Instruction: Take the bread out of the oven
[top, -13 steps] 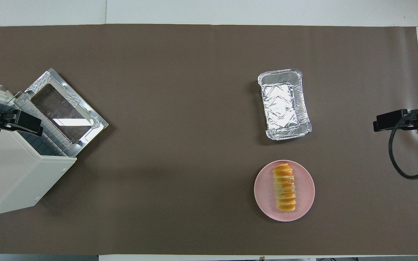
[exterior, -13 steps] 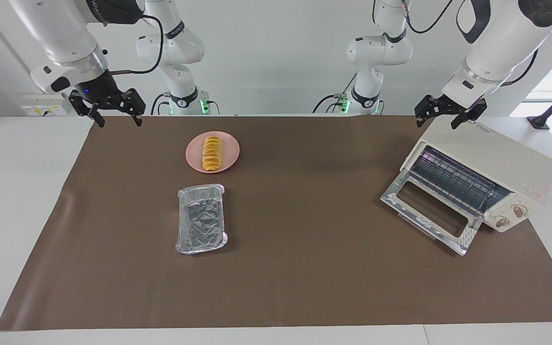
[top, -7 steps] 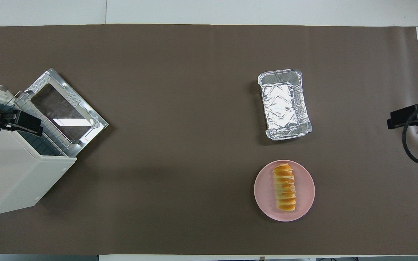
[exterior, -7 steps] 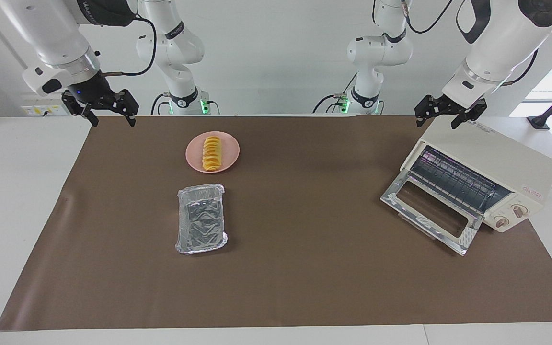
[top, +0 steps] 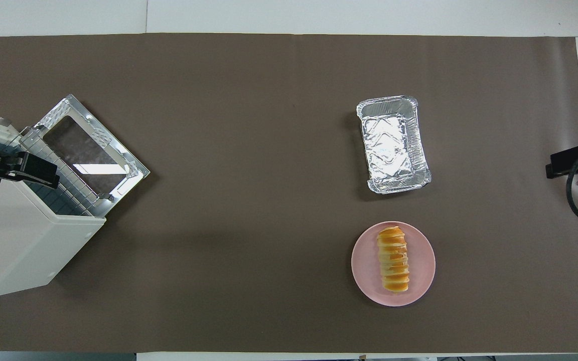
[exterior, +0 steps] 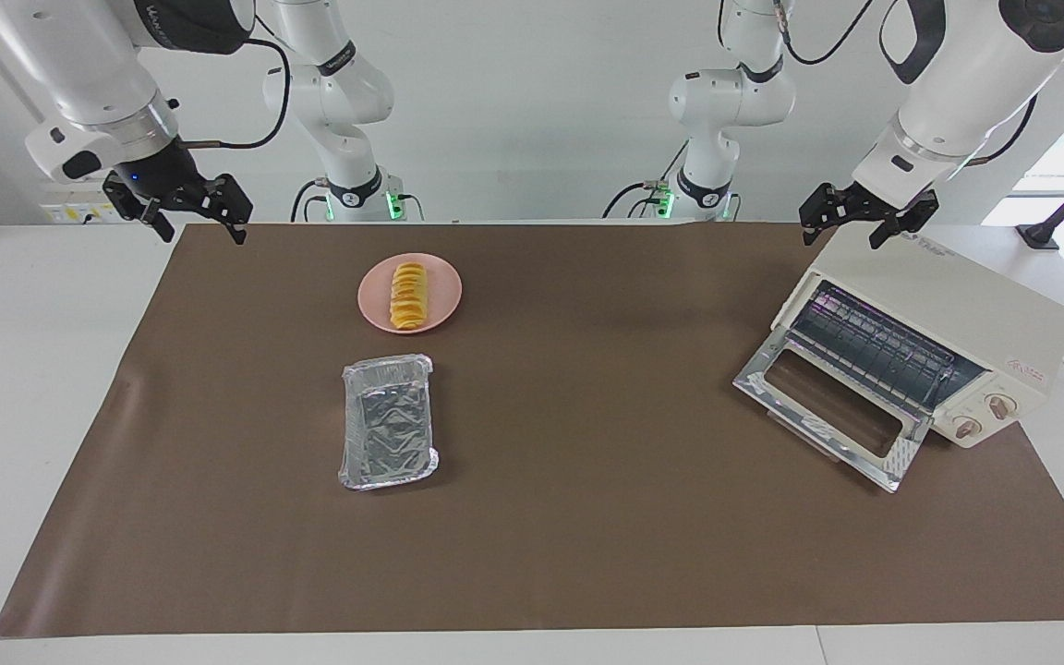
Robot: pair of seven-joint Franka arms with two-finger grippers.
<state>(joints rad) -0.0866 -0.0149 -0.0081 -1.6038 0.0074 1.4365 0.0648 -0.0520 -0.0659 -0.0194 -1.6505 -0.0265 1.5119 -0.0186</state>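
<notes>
**Inspector:** What had changed over the last second?

**Assessor:** Only the right end effector [exterior: 201, 229] had moved. It had drawn back from above the brown mat [exterior: 587, 517] toward the right arm's end of the tabletop [exterior: 33, 369], and it hung over the mat's edge there. Its fingers stood wide apart and held nothing. Everything else had stayed where it was

**Inspector:** And the bearing on the task?

**Assessor:** In my judgement the removal was complete and the arm was retiring. The bread [exterior: 408, 296] lay on the pink plate [exterior: 440, 297], well apart from the oven [exterior: 957, 305], with no end effector near it

**Inspector:** Condition and position of the loaf?

**Assessor:** It was a small, elongated golden-orange loaf with crosswise ridges like slices, apparently intact. It lay flat along the middle of the plate, inside the rim. The plate stood toward the right arm's end and nearer to the robots than the foil tray [exterior: 387, 423], which was empty and just clear of it

**Inspector:** The oven end?

**Assessor:** The oven sat at the left arm's end, turned at an angle. Its glass door [exterior: 828, 406] was dropped open and the wire rack [exterior: 874, 349] was bare as far as could be seen. The left end effector [exterior: 843, 231] waited over the oven's top corner with its fingers spread wide and empty. The door had been left open, which the task as worded did not forbid
</notes>
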